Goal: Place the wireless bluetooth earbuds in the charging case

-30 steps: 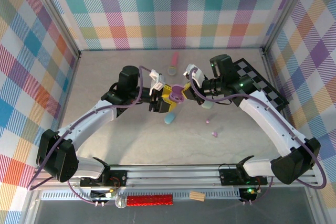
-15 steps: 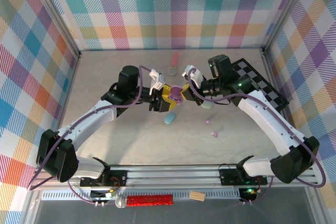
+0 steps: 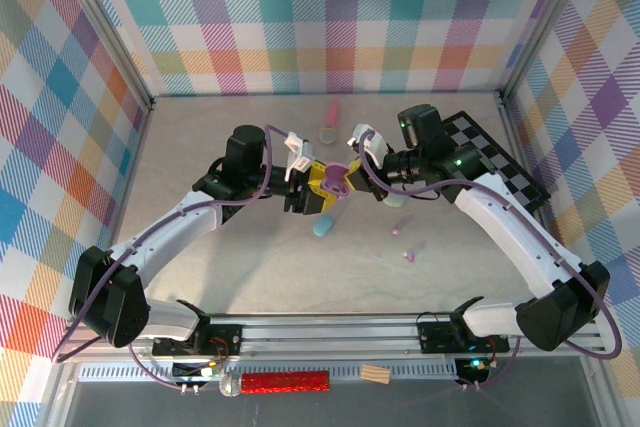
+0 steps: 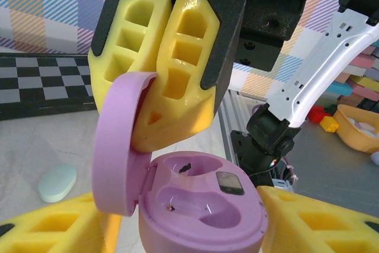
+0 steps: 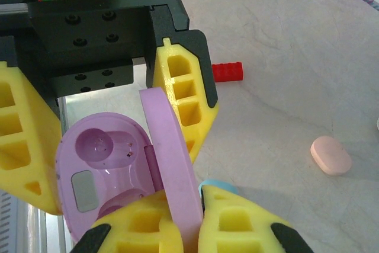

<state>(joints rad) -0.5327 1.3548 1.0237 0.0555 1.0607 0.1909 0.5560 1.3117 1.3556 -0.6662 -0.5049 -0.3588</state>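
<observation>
Purple case open; earbuds outside

no text, label, brand, number or sign can be read on anything in these pictures.

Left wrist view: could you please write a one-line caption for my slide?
Left gripper holds the open, empty purple charging case while the shut right gripper meets its raised lid.
</observation>
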